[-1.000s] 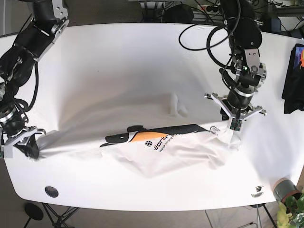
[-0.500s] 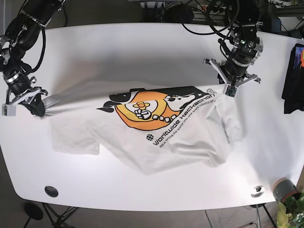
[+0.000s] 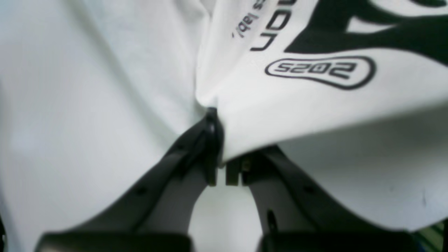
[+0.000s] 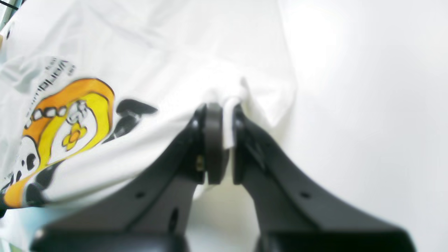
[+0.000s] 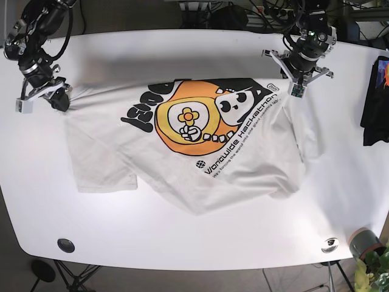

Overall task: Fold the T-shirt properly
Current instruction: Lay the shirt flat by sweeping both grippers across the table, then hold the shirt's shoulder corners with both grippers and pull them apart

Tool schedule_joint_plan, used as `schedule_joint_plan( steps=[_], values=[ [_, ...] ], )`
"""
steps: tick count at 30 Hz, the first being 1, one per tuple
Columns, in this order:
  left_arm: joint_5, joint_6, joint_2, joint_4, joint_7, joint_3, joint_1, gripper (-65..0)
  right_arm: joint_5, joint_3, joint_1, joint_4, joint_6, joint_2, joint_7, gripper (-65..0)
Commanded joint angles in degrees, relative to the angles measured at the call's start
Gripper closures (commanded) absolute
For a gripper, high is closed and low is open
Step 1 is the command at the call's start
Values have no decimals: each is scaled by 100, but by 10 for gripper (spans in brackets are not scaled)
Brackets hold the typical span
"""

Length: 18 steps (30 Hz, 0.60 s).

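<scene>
- Nearest the front edge of the white worktop [image 5: 182,243] nothing is folded yet; the lower part of the T-shirt [image 5: 200,176] is left rumpled there, with one corner bunched up.
- In the middle, the T-shirt is laid print-up, so the orange flower graphic [image 5: 188,118] and the slanted lettering can be read.
- Further back, the cloth is pinched at both far corners: the right hand [image 4: 218,140] is clamped narrow on a wad of white fabric, and the left hand [image 3: 218,147] is closed tight on an edge next to the "2025" badge [image 3: 320,70].
- Progress is judged as early: only the spreading looks mostly done, wrinkles are still to be smoothed, and every actual fold is left.
- A dark garment [image 5: 375,100] is parked at the worktop's side, well apart.
</scene>
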Motion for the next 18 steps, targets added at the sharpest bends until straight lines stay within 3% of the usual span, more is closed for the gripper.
schedule_joint_plan(
  steps=[1,6,11,18],
  values=[
    [54,-226,-40,24,-102,-288,80,0,58,66,-116,100,-13,79,196,-21],
    [45,-718,-40,-187,-120,-816,80,0,22,66,-345,100,-13,70,204,-21],
    [45,-1088,-40,-275,-120,-921,71,0,22,58,-398,-181,4,61,204,-21],
    [28,-1167,4,-275,-120,-912,71,0,22,58,-468,-428,4,61,204,-21]
  ],
)
